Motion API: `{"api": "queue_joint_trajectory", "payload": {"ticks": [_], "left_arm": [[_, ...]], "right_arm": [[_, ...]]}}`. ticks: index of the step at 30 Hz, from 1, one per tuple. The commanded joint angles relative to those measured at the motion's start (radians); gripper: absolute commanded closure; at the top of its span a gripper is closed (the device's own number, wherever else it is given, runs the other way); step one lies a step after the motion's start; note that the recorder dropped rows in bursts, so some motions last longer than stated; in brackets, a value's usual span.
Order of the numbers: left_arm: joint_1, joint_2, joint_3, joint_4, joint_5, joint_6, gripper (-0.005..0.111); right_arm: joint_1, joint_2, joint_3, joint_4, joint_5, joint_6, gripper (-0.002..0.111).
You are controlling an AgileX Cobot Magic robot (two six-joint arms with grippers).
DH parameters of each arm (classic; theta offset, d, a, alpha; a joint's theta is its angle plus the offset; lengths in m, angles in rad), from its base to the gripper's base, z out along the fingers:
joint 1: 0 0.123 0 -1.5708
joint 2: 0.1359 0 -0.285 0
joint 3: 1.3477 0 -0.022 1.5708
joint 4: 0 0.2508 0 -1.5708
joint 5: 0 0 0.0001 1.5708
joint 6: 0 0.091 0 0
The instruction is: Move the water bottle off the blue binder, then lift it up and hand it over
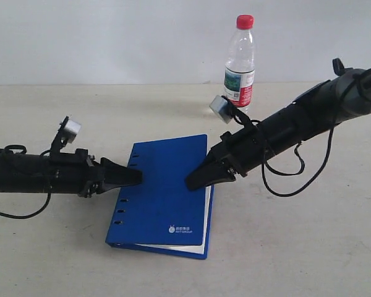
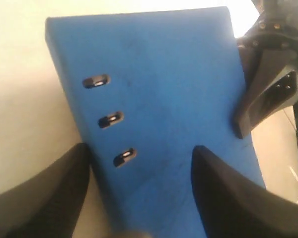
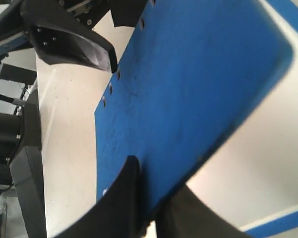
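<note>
The blue binder lay flat near the middle of the pale, smooth tabletop. The water bottle stood off it, upright at about one o'clock from the binder and well apart from it, close to the white wall. It was clear ribbed plastic with a red cap and a red, white and green label. Its foot was hidden behind the right arm's wrist camera.

Bare tabletop lay open at six o'clock and four o'clock of the binder. The right arm and its looping black cable crossed the ground between binder and bottle.

The left hand reached the spine edge at nine o'clock. The left wrist view showed that hand with its fingers well apart, one over the tabletop and one over the cover, straddling the edge.

The right hand met the opposite edge at three o'clock. In its own view the right hand was closed, with the cover's edge pinched between its dark, tapered fingers.

The matte cover looked faintly scuffed up close. The left wrist view showed three oblong, metal-lined slots along the spine. Only the exterior view showed the bottle, the small white logo near the five o'clock corner, and the white pages along the front edge.
</note>
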Motion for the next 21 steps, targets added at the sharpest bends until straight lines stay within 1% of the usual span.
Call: {"api": "queue_joint_trajectory", "payload": {"ticks": [1, 5, 8, 12, 16, 21], "left_arm": [[-0.018, -0.002, -0.01, 0.015, 0.114, 0.026, 0.052], [-0.018, -0.021, -0.01, 0.015, 0.114, -0.019, 0.052], [0.025, -0.029, -0.015, 0.015, 0.114, 0.022, 0.052], [0.066, -0.02, -0.015, 0.015, 0.114, 0.022, 0.052], [0.066, -0.001, -0.022, 0.015, 0.114, 0.022, 0.052], [0.036, 0.034, -0.026, 0.015, 0.114, 0.019, 0.052]], "right_arm": [[0.001, -0.01, 0.001, -0.049, 0.004, -0.026, 0.108], [0.001, -0.01, 0.001, -0.062, 0.004, -0.018, 0.108], [0.001, -0.04, 0.001, -0.071, 0.004, -0.026, 0.108], [0.001, -0.138, 0.001, -0.078, 0.004, -0.036, 0.108], [0.004, -0.157, 0.001, -0.082, 0.004, -0.016, 0.108], [0.048, -0.158, 0.001, -0.101, 0.004, -0.011, 0.108]]}}
